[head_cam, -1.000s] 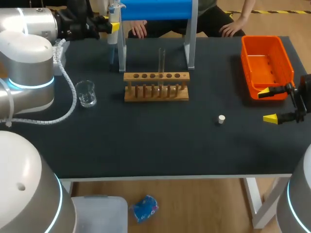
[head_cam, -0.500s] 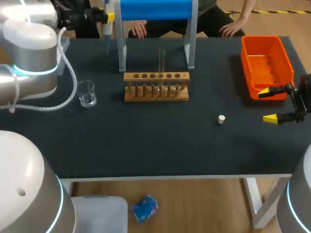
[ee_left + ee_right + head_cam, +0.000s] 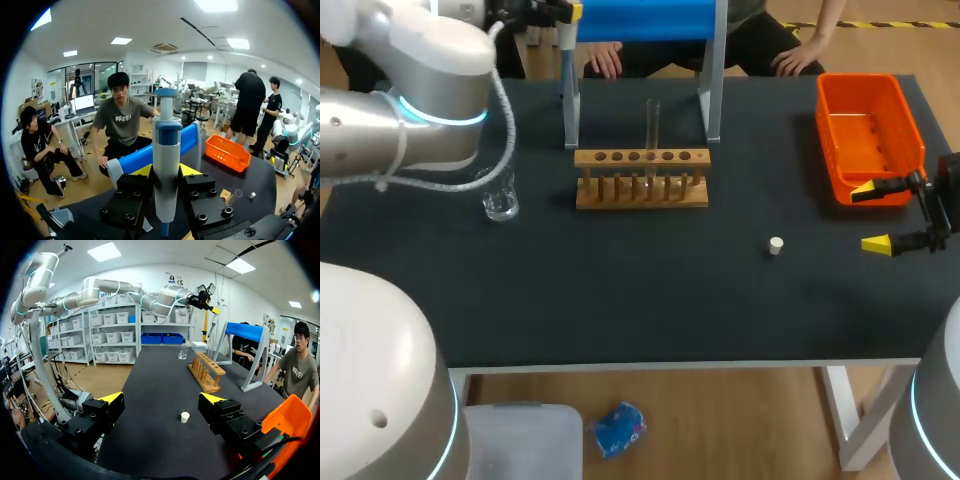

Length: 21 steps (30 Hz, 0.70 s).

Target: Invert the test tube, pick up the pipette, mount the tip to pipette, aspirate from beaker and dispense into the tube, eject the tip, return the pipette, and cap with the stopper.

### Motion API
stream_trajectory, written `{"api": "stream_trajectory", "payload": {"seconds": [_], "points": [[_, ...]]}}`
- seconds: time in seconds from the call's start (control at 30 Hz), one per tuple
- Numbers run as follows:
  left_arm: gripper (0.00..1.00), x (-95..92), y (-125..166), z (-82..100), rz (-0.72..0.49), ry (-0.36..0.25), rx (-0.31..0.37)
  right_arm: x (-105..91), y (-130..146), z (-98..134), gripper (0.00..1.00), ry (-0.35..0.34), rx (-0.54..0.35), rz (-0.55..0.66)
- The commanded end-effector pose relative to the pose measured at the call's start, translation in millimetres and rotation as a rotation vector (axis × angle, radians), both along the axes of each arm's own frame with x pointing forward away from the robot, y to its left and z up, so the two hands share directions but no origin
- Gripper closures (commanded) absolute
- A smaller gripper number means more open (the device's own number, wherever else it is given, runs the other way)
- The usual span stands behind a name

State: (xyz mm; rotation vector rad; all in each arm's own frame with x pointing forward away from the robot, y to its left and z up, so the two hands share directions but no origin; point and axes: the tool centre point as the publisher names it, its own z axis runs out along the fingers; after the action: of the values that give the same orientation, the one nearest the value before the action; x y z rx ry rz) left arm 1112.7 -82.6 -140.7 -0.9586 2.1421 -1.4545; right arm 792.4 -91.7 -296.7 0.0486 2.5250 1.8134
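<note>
Left tool (image 3: 166, 172) clamped on the pipette (image 3: 166, 145) mid-barrel, high beside the blue stand (image 3: 640, 18). Looks light, rigid, smooth plastic, so mid-body is the safest hold. Right tool (image 3: 870, 217) gapes wide, empty.

Grips pipette (image 3: 563, 50) in left pincer (image 3: 560, 12) above far edge of surface (image 3: 620, 290), by blue stand (image 3: 640, 18); hangs right pincer (image 3: 872, 216) agape beside orange bin (image 3: 906, 110), near white stopper (image 3: 776, 245).
</note>
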Motion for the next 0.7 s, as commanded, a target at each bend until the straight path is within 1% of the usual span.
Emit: {"api": "stream_trajectory", "payload": {"seconds": [0.03, 0.23, 0.4, 0.5, 0.7], "points": [[1.00, 0.2, -13, -3.3, 0.047, 0.018, 0.045, -1.3, 0, 1, 0.00, -0.001, -0.002, -0.001], [1.00, 2.6, -12, -10.9, 0.113, 0.034, 0.033, -1.3, 0, 1, 0.00, -0.001, -0.002, -0.001], [1.00, 8.3, -13, -15.0, 0.165, 0.046, 0.037, -1.3, 0, 1, 0.00, -0.001, -0.002, -0.001], [1.00, 12.8, -14, -17.2, 0.206, 0.051, 0.028, -1.3, 0, 1, 0.00, -0.001, -0.002, -0.001], [1.00, 20.6, -19, -24.4, 0.221, 0.055, 0.017, -1.3, 0, 1, 0.00, -0.001, -0.002, -0.001]]}}
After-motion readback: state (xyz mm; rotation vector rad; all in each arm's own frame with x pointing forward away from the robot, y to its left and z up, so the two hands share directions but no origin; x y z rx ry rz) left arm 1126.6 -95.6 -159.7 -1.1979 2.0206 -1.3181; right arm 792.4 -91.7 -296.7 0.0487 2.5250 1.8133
